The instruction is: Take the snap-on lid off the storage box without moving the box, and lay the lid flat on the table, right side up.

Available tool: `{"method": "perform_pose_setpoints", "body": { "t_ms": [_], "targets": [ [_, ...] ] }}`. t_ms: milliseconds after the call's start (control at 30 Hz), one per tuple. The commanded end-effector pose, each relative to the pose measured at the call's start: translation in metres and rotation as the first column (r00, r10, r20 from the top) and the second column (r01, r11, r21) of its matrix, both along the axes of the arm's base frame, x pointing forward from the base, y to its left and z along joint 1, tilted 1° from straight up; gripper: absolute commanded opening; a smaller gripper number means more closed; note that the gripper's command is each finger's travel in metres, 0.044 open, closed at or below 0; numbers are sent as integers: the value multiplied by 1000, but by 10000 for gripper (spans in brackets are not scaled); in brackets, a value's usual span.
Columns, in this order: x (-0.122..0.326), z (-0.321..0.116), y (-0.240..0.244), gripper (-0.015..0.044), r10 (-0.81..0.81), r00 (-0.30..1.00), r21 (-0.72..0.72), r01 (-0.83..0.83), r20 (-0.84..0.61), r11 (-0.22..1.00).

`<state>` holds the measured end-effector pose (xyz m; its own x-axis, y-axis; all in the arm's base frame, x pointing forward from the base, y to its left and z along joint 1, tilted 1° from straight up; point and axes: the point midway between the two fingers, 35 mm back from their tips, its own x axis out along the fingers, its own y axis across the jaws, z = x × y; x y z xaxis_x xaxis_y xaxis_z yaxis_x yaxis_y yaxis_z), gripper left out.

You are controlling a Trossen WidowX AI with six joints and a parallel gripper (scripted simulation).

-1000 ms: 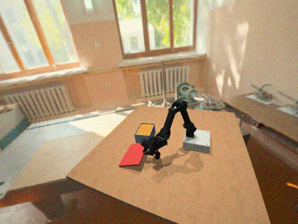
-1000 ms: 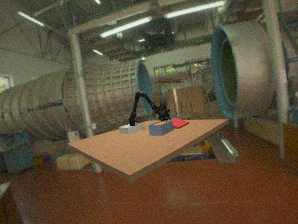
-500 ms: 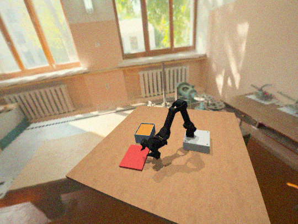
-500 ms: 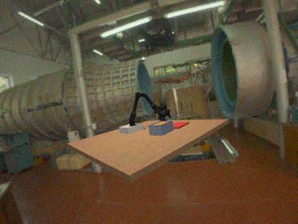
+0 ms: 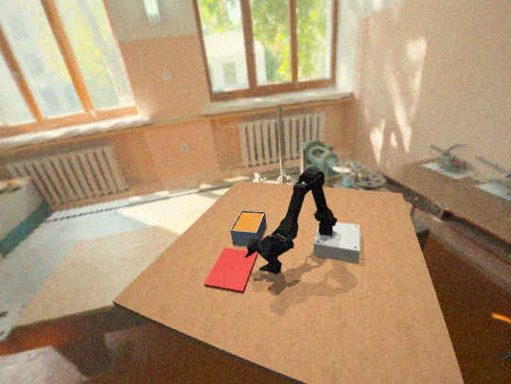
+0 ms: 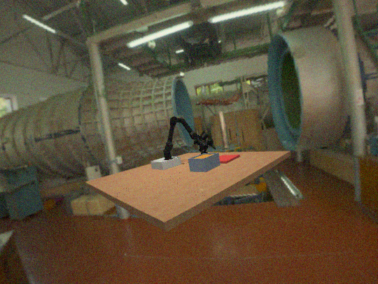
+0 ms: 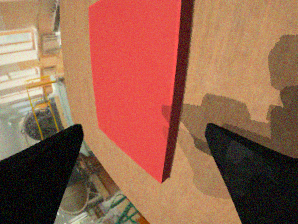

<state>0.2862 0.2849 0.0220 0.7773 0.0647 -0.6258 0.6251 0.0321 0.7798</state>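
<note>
The red lid (image 5: 231, 270) (image 6: 229, 159) (image 7: 135, 75) lies flat on the table (image 5: 331, 322) (image 6: 157, 196), its smooth, plain face up. The blue-grey storage box (image 5: 246, 237) (image 6: 204, 164) stands upright and uncovered beside the lid, with an orange surface showing inside its rim. My gripper (image 5: 255, 263) (image 6: 209, 150) (image 7: 145, 129) is wide open and holds nothing. It is at the lid's edge on the robot's side; in the wrist view the fingertips appear on either side of the lid's near corner. The lid's underside is hidden.
The arm's pale grey base block (image 5: 347, 236) (image 6: 166, 163) stands on the table, on the other side of the gripper from the lid. The box is close to one edge of the lid. The arm's shadow falls on the table beside the lid.
</note>
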Motion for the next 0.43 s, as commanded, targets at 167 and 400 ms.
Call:
{"method": "perform_pose_setpoints", "body": {
  "t_ms": [167,400],
  "targets": [
    [-17,-1,-2,440,-4,1000,-1,4,0,1000],
    [-31,-1,-3,440,-4,1000,-1,4,-1,1000]
  ]
}}
